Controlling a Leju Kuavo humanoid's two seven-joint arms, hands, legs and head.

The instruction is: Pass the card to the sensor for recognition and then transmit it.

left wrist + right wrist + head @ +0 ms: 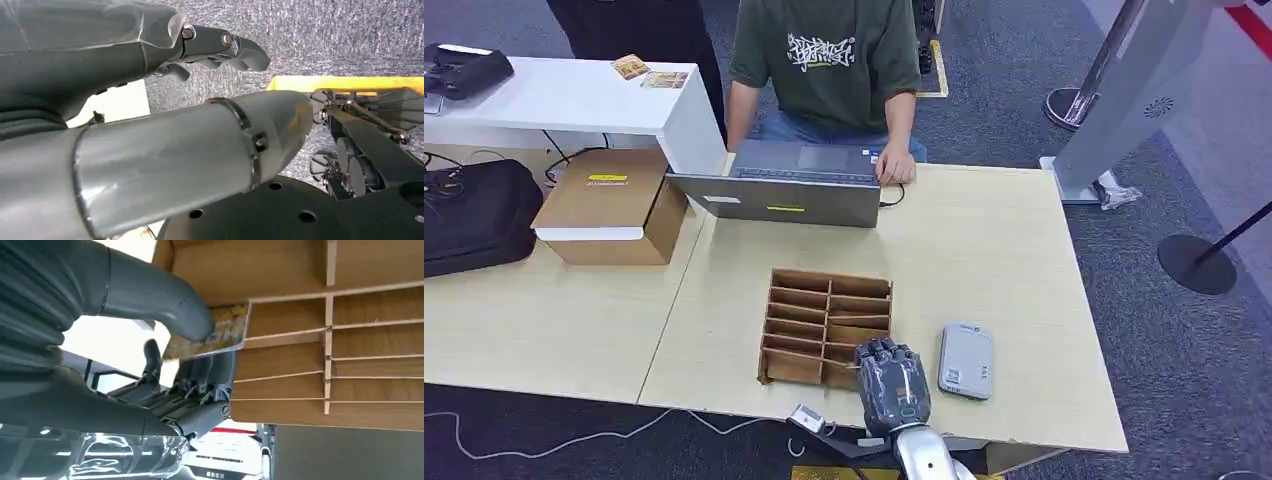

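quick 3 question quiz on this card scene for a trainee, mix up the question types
1. True or false: the right hand holds a card.
2. The grey sensor lies on which side of the wooden slotted box, seen from the head view? A) left B) right C) behind
3. What does the person's hand rest beside?

Key:
1. True, pinched between thumb and fingers at the box.
2. B
3. The laptop.

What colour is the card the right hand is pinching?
Yellow-gold, with a printed pattern too blurred to read. The card, held by the right hand, shows best in the right wrist view.
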